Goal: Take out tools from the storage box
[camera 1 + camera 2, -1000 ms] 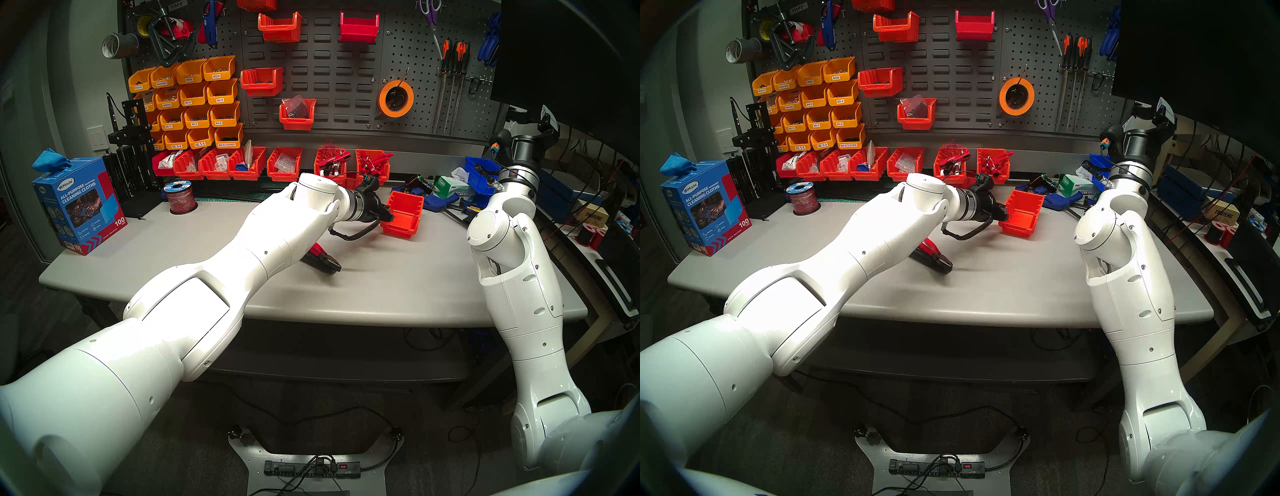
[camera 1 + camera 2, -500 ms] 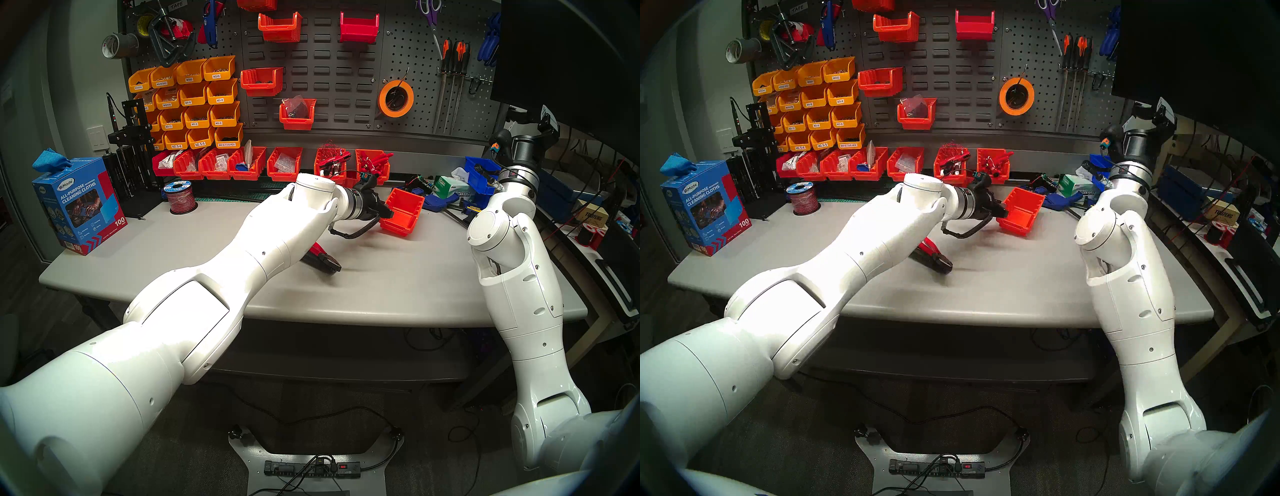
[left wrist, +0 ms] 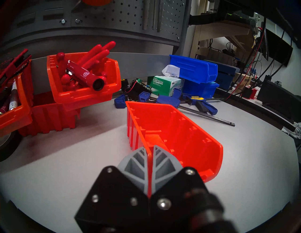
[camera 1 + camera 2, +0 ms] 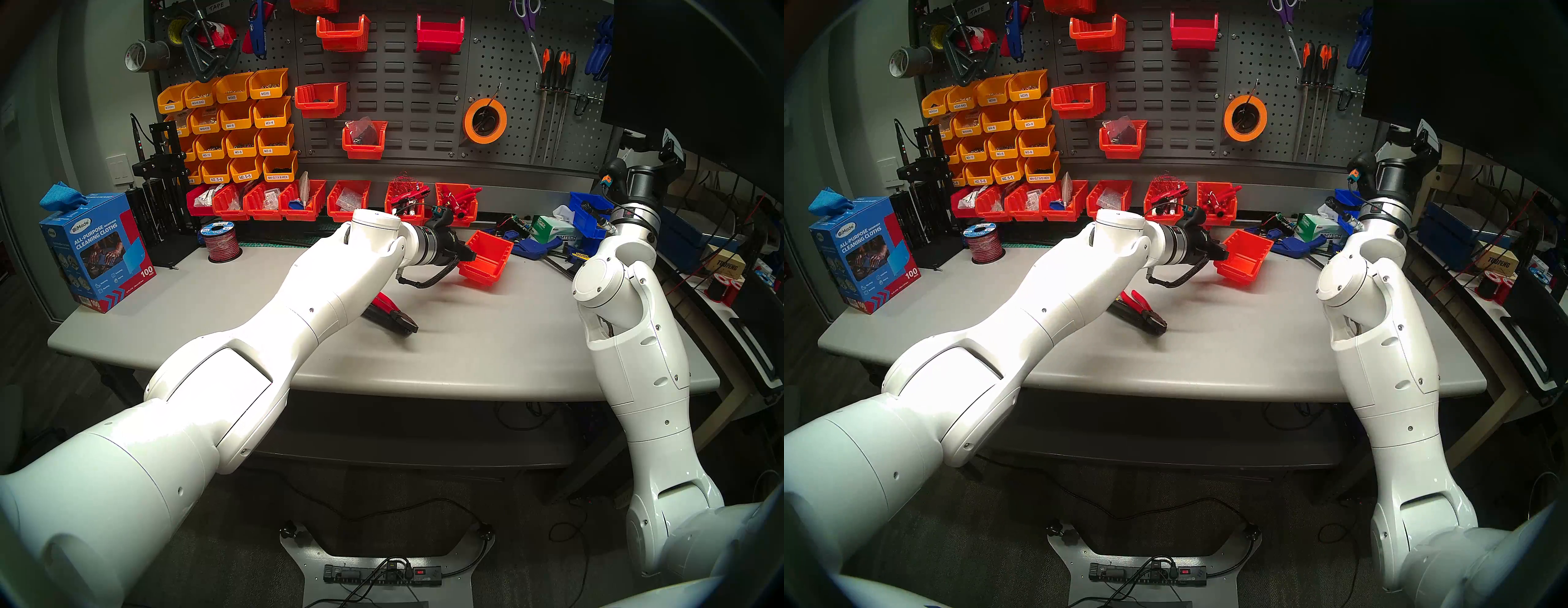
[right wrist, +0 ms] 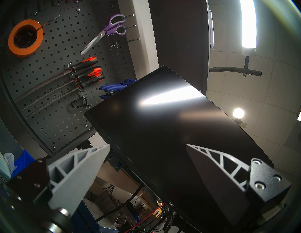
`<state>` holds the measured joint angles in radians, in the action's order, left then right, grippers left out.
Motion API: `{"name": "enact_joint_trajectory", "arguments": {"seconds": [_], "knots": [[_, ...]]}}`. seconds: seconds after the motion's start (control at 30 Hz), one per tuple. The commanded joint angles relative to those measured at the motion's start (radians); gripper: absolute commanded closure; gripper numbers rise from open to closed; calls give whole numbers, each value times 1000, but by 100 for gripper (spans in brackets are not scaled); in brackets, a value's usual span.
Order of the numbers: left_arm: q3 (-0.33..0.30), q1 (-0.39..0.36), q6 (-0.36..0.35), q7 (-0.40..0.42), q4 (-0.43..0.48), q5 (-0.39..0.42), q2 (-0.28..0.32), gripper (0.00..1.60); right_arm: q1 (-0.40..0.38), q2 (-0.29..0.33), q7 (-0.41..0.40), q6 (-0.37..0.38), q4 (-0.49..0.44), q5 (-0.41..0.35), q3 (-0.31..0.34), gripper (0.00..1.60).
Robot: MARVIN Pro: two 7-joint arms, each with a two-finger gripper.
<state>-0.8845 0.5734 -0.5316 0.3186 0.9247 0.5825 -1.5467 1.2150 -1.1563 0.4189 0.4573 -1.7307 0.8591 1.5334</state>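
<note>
Lifted and tilted since before, storage box (image 3: 175,130) hangs pinched in left hand (image 3: 149,156).

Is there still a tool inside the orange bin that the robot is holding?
No, the left wrist view looks straight into the orange bin clamped in the left gripper, and only bare plastic shows inside.

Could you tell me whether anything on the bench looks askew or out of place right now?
Yes: the orange-red storage box is tilted, pinched by one wall in the shut left gripper, and its inside looks empty. The red-handled pliers lie loose on the table, partly under the left arm. Nothing looks spilled or broken.
</note>
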Motion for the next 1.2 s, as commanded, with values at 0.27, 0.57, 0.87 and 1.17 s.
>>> {"name": "enact_joint_trajectory", "arguments": {"seconds": [0.27,0.57,0.87,1.17], "knots": [[-23,-14,-11,27,58,20,22,160,-13,2,5,2,-9,6,1,0],[30,23,-27,69,127,-7,87,160,-13,2,6,2,-9,7,1,0],[55,69,-37,56,164,-31,126,160,-13,2,6,2,-9,7,1,0],[44,82,-57,34,162,-28,120,134,-13,2,6,2,-9,7,1,0]]}}
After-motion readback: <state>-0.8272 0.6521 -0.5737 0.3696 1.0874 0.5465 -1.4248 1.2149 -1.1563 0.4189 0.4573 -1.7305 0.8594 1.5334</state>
